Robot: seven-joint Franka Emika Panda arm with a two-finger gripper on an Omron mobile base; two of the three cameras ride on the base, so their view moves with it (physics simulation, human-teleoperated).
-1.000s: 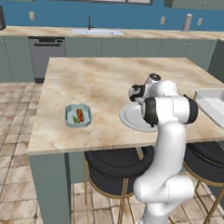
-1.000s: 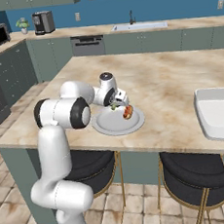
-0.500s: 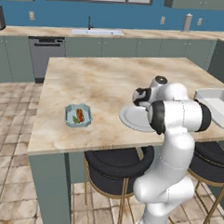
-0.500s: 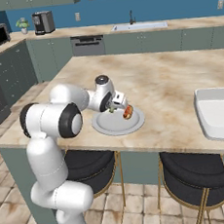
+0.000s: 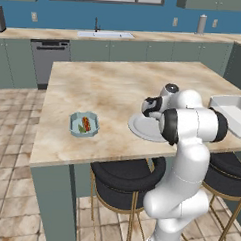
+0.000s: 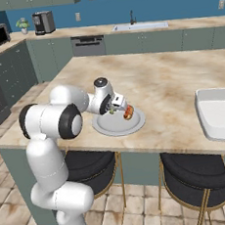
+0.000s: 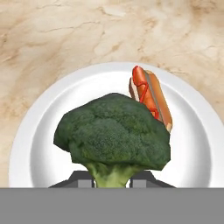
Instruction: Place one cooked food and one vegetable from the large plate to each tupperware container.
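Observation:
My gripper (image 7: 113,178) is shut on the stalk of a dark green broccoli (image 7: 113,131), held just above the large plate (image 7: 39,131). A hot dog (image 7: 149,97) lies on the plate behind the broccoli. In the right base view the gripper (image 6: 115,106) hangs over the plate (image 6: 118,128) with the broccoli (image 6: 112,111) beside the hot dog (image 6: 128,113). The small teal tupperware container (image 5: 84,124) sits to the left on the counter with a hot dog and something green inside. The white tupperware container (image 6: 223,115) stands at the right edge.
The plate (image 5: 142,127) lies near the island's front edge. Black stools (image 6: 199,174) stand under the overhang. A back counter with a sink (image 5: 104,35) runs along the blue wall. The large plate lies on the marble (image 5: 109,82) between the two containers.
The arm's elbow has swung round while the hand stays over the plate, still gripping the broccoli. The hot dog has not moved.

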